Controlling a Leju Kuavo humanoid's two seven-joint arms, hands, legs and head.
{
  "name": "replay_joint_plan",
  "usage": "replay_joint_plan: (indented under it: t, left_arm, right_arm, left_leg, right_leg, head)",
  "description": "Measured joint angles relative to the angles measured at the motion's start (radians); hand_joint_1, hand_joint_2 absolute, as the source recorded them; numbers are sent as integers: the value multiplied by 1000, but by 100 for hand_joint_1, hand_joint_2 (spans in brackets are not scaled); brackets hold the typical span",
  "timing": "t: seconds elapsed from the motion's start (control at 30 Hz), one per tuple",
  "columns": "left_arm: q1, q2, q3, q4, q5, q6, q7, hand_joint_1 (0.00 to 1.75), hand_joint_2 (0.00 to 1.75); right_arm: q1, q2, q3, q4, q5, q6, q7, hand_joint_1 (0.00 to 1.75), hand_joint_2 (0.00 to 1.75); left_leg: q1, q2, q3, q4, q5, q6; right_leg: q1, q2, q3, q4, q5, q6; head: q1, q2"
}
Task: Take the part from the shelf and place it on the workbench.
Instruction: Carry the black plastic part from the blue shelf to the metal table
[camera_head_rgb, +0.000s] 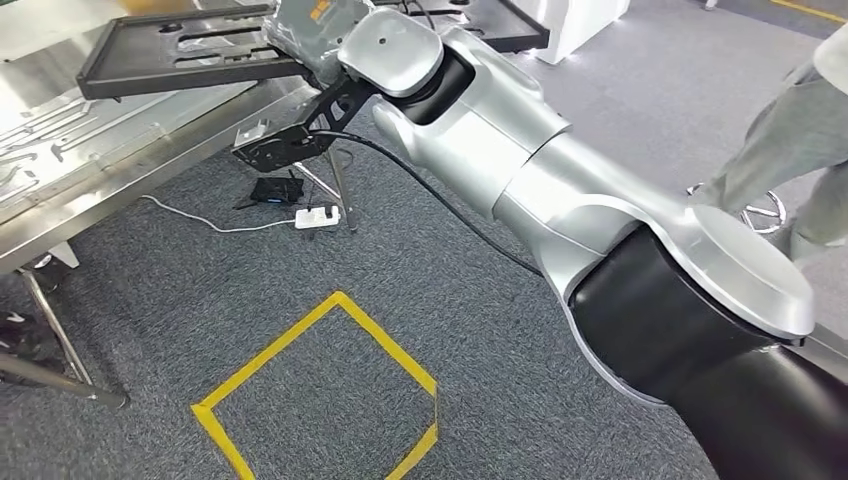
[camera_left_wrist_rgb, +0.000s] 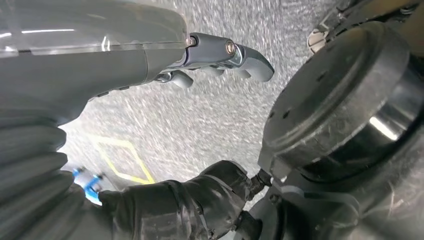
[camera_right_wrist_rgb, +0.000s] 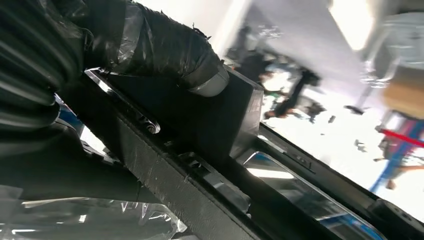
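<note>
The part is a flat black frame with cut-outs (camera_head_rgb: 170, 50). It hangs level over the steel workbench (camera_head_rgb: 110, 165) at the upper left of the head view. My right hand (camera_head_rgb: 305, 35), wrapped in clear plastic, grips the frame's near edge, with the silver arm reaching up from the lower right. In the right wrist view the taped thumb (camera_right_wrist_rgb: 165, 45) presses on the black frame (camera_right_wrist_rgb: 200, 125), whose edge runs across the picture. My left hand (camera_left_wrist_rgb: 215, 55) hangs over grey carpet with its fingers apart and holds nothing.
Flat metal sheets (camera_head_rgb: 40, 125) lie on the workbench. Under it on the carpet are a white power strip (camera_head_rgb: 316, 216) with a cable, and table legs (camera_head_rgb: 60, 340). A yellow tape square (camera_head_rgb: 330, 390) marks the floor. A person's legs (camera_head_rgb: 795, 130) stand at the right.
</note>
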Motion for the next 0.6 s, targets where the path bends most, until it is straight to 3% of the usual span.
replay_joint_plan:
  t: [0.07,0.13,0.17,0.23,0.3,0.37,0.43,0.47,0.5,0.53,0.6]
  left_arm:
    - [-1,0,0,0,-2,0,-2,0,175]
    - [-2,2,0,0,-3,-1,-4,0,175]
    - [-2,3,0,0,-2,-1,-5,0,175]
    - [-1,4,0,0,2,-2,-6,0,175]
    - [2,7,1,0,13,-2,-9,0,175]
    - [2,11,3,0,28,-4,-14,0,175]
    - [2,15,6,0,40,-6,-18,0,175]
    - [2,16,7,0,44,-8,-21,0,175]
    - [3,16,8,0,46,-9,-23,0,175]
    - [5,17,8,0,48,-10,-25,0,175]
    - [6,18,8,0,48,-12,-26,0,175]
  right_arm:
    - [0,4,0,-1,-4,0,-1,175,175]
    - [-4,6,0,-1,-5,0,-1,175,175]
    - [-5,6,0,-1,-5,0,-1,175,175]
    - [-6,9,0,-1,-6,-1,-3,175,175]
    - [-10,10,0,0,-7,-1,-5,175,175]
    - [-16,8,0,1,-8,-1,-7,175,175]
    - [-18,5,0,2,-8,0,-10,175,175]
    - [-18,4,0,3,-8,1,-11,175,175]
    - [-18,2,0,4,-8,2,-11,175,175]
    - [-19,1,0,6,-8,2,-11,175,175]
    - [-24,-1,0,7,-8,2,-11,175,175]
  left_leg:
    - [-4,33,73,-131,54,1]
    - [-13,60,121,-221,78,14]
    - [-17,61,124,-230,75,22]
    - [-15,35,123,-230,77,36]
    - [-9,13,126,-235,81,45]
    - [-6,-7,127,-237,82,52]
    - [-6,-30,126,-236,82,56]
    - [-6,-44,127,-235,82,57]
    - [-6,-59,127,-233,82,56]
    - [-5,-74,126,-231,81,55]
    - [-5,-102,121,-222,78,49]
  right_leg:
    - [2,-25,1,4,-6,5]
    - [9,-47,2,8,-13,13]
    - [12,-56,3,9,-15,17]
    - [14,-70,5,11,-22,26]
    - [10,-34,-7,44,-48,37]
    - [4,26,-60,157,-104,43]
    - [3,49,-128,288,-148,44]
    - [2,52,-145,315,-146,44]
    - [1,55,-142,300,-124,43]
    - [-1,63,-122,249,-89,41]
    - [-8,111,-59,111,-27,36]
  head:
    - [0,0]
    - [1,0]
    - [2,0]
    - [4,0]
    - [6,0]
    - [9,0]
    - [10,0]
    - [10,0]
    - [10,0]
    - [10,0]
    - [10,0]
